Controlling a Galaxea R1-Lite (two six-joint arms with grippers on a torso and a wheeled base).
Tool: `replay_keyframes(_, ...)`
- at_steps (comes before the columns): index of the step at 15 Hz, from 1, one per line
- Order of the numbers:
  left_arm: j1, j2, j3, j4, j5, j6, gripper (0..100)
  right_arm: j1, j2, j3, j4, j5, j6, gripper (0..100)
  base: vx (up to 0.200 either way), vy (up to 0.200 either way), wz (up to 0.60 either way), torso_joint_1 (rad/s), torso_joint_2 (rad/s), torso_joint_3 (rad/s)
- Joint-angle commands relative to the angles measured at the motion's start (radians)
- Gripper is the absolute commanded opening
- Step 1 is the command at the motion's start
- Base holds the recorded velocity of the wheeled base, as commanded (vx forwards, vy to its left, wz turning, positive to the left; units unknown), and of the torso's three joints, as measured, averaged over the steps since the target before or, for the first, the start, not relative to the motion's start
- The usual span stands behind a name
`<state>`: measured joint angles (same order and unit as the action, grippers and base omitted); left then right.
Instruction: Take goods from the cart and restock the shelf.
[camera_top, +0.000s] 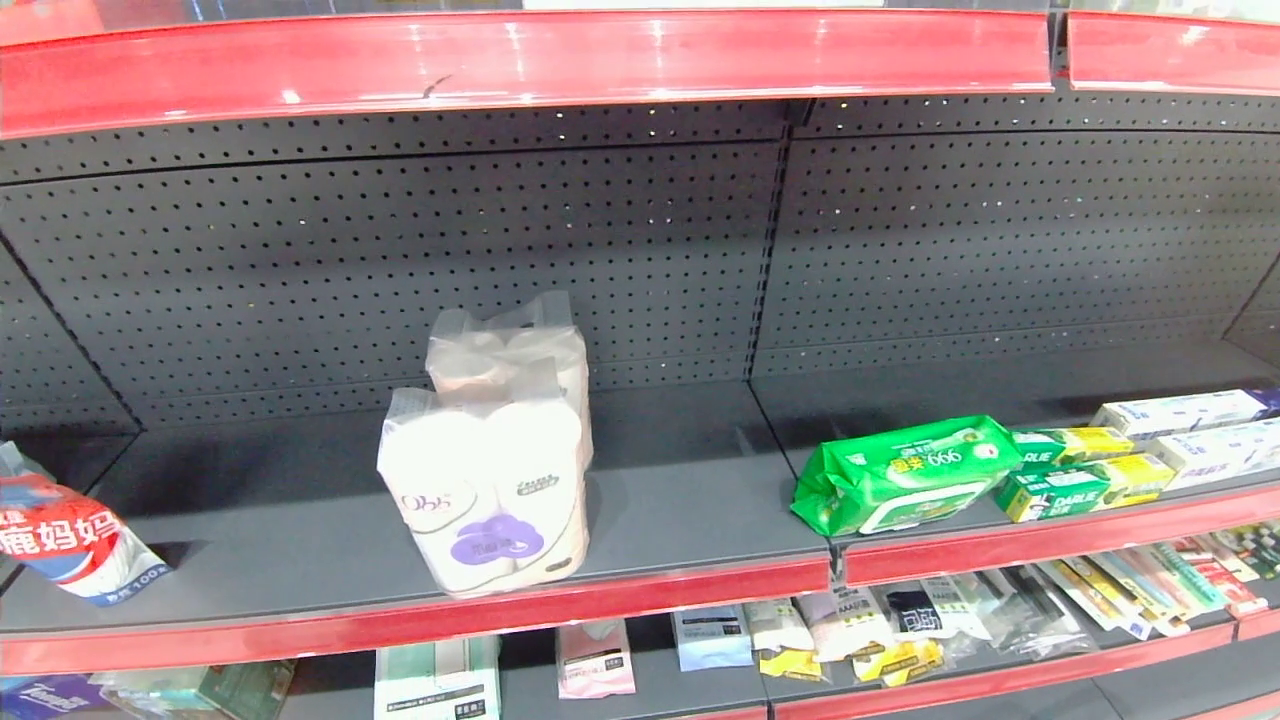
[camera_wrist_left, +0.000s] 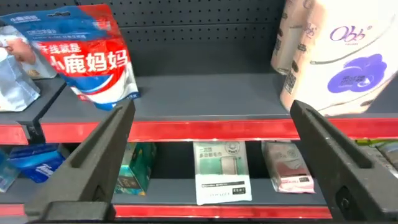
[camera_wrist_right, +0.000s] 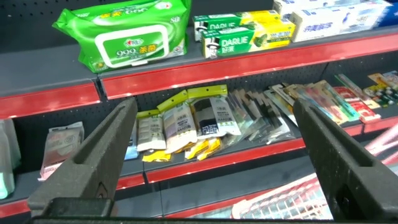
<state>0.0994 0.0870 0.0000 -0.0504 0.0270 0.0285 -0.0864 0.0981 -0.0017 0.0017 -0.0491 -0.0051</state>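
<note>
- Two toilet-roll packs stand on the shelf (camera_top: 680, 500): front pack (camera_top: 485, 500) at its front edge, rear pack (camera_top: 510, 345) just behind.
- Wipes pack (camera_top: 905, 475) lies by the front edge, farther right.
- Left gripper (camera_wrist_left: 212, 107) and right gripper (camera_wrist_right: 216, 102) gape wide, empty.

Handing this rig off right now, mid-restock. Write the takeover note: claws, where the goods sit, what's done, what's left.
Left claw: open, empty, facing the shelf edge between the red-and-blue bag and the toilet roll pack.
Right claw: open, empty, facing the lower shelf beneath the green wipes pack.
Shelf: another roll pack stands behind the first; wipes pack and toothpaste boxes lie to the right.
Done: those goods are shelved. Left: much shelf is bare; fetch the next item from the cart.
</note>
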Motion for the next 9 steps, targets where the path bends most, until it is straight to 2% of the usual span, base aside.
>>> replay_keyframes(1, 0.0, 0.005, 0.0, 0.0, -0.006, 0.001, 100, 0.0, 0.002, 0.0, 0.0, 0.0, -0.001, 100, 0.0, 0.0, 0.6, -0.002, 0.0, 0.002)
replay_keyframes(4, 0.0, 0.005, 0.0, 0.0, -0.007, -0.001, 100, 0.0, 0.002, 0.0, 0.0, 0.0, -0.001, 100, 0.0, 0.0, 0.6, 0.002, 0.0, 0.002)
replay_keyframes(9, 0.0, 0.005, -0.002, 0.0, -0.036, -0.001, 100, -0.001, 0.002, 0.0, 0.0, 0.0, -0.001, 100, 0.0, 0.0, 0.0, 0.0, 0.0, 0.0)
